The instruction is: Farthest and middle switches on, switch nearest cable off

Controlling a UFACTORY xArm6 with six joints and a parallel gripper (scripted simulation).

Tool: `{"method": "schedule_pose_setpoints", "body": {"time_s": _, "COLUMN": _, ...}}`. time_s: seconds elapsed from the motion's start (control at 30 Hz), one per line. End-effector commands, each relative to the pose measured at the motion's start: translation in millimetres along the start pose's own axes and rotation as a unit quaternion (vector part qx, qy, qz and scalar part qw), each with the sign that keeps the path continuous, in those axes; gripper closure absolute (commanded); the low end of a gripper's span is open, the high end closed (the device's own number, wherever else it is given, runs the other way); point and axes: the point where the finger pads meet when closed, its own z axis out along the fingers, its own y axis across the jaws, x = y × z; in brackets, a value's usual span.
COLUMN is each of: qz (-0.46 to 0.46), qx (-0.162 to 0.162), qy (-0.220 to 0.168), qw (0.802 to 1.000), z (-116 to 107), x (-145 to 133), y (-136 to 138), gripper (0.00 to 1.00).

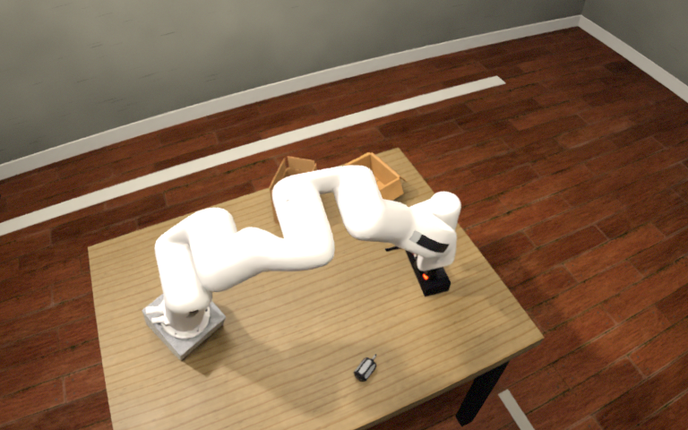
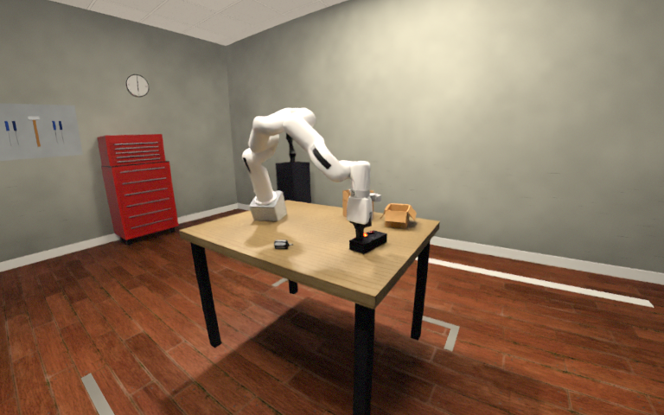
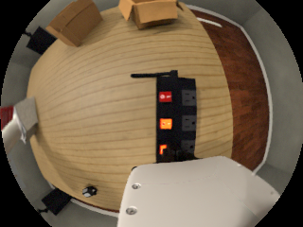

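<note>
A black power strip (image 1: 437, 285) (image 2: 369, 241) (image 3: 188, 119) lies the right way up near the right edge of the table (image 1: 284, 324). In the wrist view its cable (image 3: 147, 76) leaves at the far end. The switch nearest the cable (image 3: 166, 96) is dull red. The middle switch (image 3: 166, 124) glows orange. The farthest switch (image 3: 163, 149) also glows orange and is partly hidden behind my gripper's dark fingertips. My gripper (image 2: 360, 230) is shut and points straight down, with its tips at the strip's top on the end away from the cable. The fingertips show in the wrist view, just beyond the white body.
Two open cardboard boxes (image 1: 383, 175) (image 1: 289, 170) (image 2: 397, 213) (image 3: 151, 7) (image 3: 76, 19) stand at the table's back edge. A small dark grey part (image 1: 365, 368) (image 2: 281, 244) (image 3: 89, 191) lies near the front edge. The arm's base (image 1: 182, 324) sits at the left.
</note>
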Motion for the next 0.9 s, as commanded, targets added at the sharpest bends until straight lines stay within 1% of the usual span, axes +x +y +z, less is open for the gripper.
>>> {"method": "schedule_pose_setpoints", "body": {"time_s": 0.0, "qz": 0.001, "qx": -0.003, "qy": 0.001, "qw": 1.000, "z": -3, "x": 0, "y": 2, "gripper": 1.00}}
{"method": "schedule_pose_setpoints", "body": {"time_s": 0.23, "qz": 0.001, "qx": -0.003, "qy": 0.001, "qw": 1.000, "z": -6, "x": 0, "y": 2, "gripper": 1.00}}
{"method": "schedule_pose_setpoints", "body": {"time_s": 0.53, "qz": 0.001, "qx": -0.003, "qy": 0.001, "qw": 1.000, "z": -28, "x": 0, "y": 2, "gripper": 1.00}}
{"method": "schedule_pose_setpoints", "body": {"time_s": 0.87, "qz": 0.001, "qx": -0.003, "qy": 0.001, "qw": 1.000, "z": -37, "x": 0, "y": 2, "gripper": 1.00}}
